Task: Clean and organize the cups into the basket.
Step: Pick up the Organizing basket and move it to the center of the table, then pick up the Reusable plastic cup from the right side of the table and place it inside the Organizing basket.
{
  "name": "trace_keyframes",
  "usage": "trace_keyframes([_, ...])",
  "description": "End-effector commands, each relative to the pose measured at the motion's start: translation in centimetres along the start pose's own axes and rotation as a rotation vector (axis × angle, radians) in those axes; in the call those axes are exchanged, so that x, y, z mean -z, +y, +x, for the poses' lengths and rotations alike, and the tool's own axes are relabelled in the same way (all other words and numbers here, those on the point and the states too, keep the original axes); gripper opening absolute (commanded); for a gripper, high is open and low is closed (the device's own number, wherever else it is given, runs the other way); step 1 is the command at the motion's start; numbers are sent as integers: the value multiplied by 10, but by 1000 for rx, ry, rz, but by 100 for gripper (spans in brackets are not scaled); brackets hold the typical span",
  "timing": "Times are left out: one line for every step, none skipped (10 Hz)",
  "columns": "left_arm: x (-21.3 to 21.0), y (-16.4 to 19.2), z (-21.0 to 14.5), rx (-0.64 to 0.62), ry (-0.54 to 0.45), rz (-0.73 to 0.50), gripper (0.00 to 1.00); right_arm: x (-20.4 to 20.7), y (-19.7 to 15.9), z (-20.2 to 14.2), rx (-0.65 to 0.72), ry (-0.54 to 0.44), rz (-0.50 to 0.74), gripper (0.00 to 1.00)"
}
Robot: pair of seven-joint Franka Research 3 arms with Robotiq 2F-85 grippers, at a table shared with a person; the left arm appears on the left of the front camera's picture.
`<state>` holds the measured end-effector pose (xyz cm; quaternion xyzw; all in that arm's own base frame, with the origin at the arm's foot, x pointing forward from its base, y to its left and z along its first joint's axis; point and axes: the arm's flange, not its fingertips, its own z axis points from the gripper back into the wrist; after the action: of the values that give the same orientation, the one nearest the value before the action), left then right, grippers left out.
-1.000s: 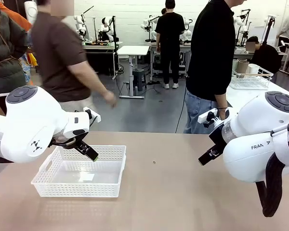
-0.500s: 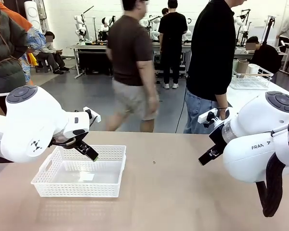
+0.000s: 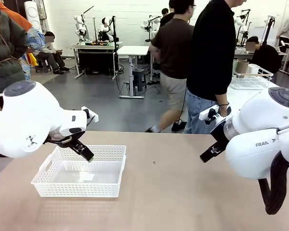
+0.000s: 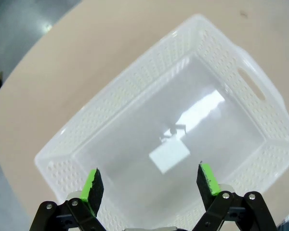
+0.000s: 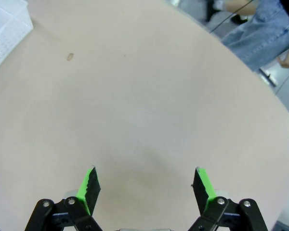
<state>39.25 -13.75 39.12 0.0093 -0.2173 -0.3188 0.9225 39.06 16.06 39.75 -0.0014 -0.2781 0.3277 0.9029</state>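
left gripper (image 3: 89,156) wide apart | nudged left above basket (image 3: 77,189)

I saw bright, even overhead light, glare inside the shallow white lattice plastic basket (image 4: 197,108), and bowed wrist-view edges.

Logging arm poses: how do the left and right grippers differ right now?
The left gripper hangs over the white basket, looking into it; the right gripper hangs over bare table, apart from the basket. In the front view the left gripper tilts down toward picture right, the right gripper toward picture left. Both are open and hold nothing.
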Motion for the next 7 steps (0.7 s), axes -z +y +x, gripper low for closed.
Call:
trace_keyframes([-54,-22,-48,102,77,36,100,-49,18,-63,-55,112,-45,100])
trace_keyframes([-65,-16,-58,120,106,25,100,-59,25,-80,-70,194,-61,100])
trace_keyframes([-72,-25,-72,124,118,32,100,-67,32,-106,-100,307,-43,100])
trace_keyframes([-82,-37,-87,122,105,41,100,-76,41,-132,-141,425,-24,100])
trace_keyframes([-89,-45,-96,151,126,41,100,-82,49,-152,-143,482,-25,100])
trace_keyframes([-92,-55,-107,155,175,59,100,-88,52,-165,-144,491,-27,100])
trace_keyframes([-88,-59,-110,161,239,71,100,-88,51,-165,-153,436,-78,100])
